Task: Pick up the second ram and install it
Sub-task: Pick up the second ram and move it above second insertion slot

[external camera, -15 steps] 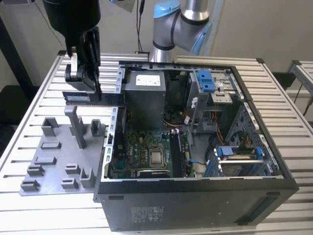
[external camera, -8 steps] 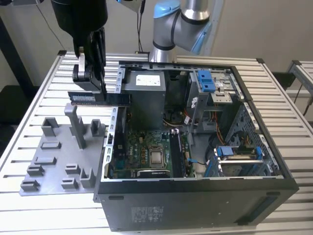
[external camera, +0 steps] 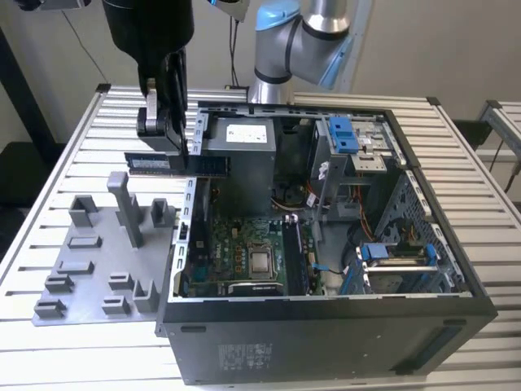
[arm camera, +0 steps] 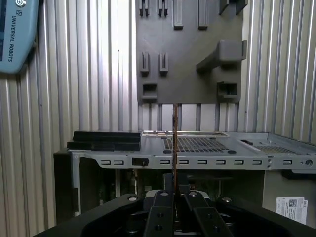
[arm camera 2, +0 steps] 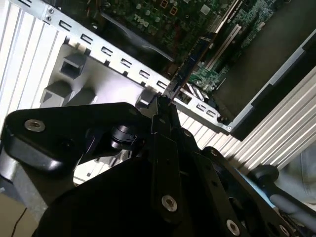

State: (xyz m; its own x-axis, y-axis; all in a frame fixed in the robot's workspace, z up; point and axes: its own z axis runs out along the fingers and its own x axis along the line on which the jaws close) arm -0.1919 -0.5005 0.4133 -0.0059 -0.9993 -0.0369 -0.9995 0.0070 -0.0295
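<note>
The second ram (external camera: pixel 203 164), a long dark stick with a label, hangs level in the air over the open computer case's wall on the exterior view's left. My gripper (external camera: pixel 172 147) is shut on it from above, near its middle. Both wrist views show the stick edge-on, a thin line (arm camera: pixel 175 143) running out from between my fingers (arm camera: pixel 165 200); in the second wrist view the ram (arm camera 2: pixel 190 66) points toward the motherboard. The black memory slots (external camera: pixel 295 252) lie on the motherboard (external camera: pixel 236 252) inside the case, below the stick and toward the exterior view's right.
A light-grey holder plate (external camera: pixel 85 265) with upright blocks lies on the slatted table (external camera: pixel 65 155) beside the case. The open case (external camera: pixel 456 285) holds a power supply (external camera: pixel 244 138), drive bays with blue clips (external camera: pixel 343 134) and loose cables. The arm's base (external camera: pixel 285 49) stands behind.
</note>
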